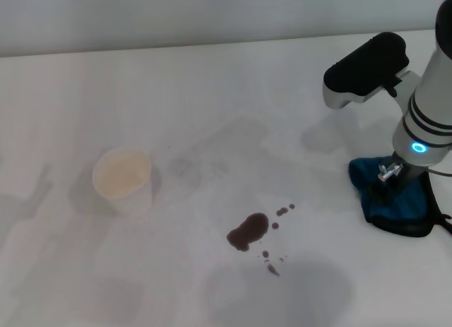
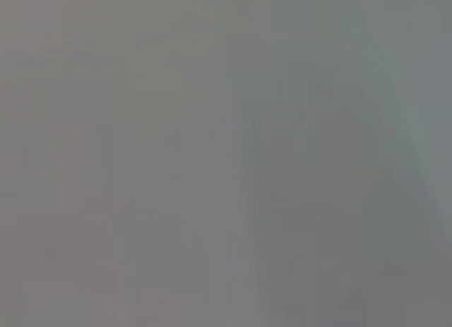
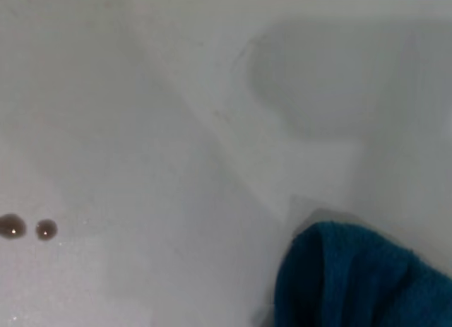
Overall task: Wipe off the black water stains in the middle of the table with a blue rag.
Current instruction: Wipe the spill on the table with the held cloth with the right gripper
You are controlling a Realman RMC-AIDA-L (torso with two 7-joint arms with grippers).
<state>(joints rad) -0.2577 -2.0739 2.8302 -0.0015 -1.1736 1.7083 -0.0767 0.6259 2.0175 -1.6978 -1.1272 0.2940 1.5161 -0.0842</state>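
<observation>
The black water stains (image 1: pixel 248 230) form a dark oblong blotch in the middle of the white table (image 1: pixel 212 108), with small droplets (image 1: pixel 284 210) around it. The blue rag (image 1: pixel 408 208) lies bunched on the table at the right, black edging showing at its near side. My right gripper (image 1: pixel 390 180) is down on the rag's far left part, well to the right of the blotch. In the right wrist view the rag (image 3: pixel 353 277) fills one corner and two droplets (image 3: pixel 28 228) sit on the table farther off. My left gripper is out of view; its wrist view shows only plain grey.
A white paper cup (image 1: pixel 122 177) stands upright on the left part of the table, apart from the blotch. The table's far edge (image 1: pixel 212 48) runs along the back.
</observation>
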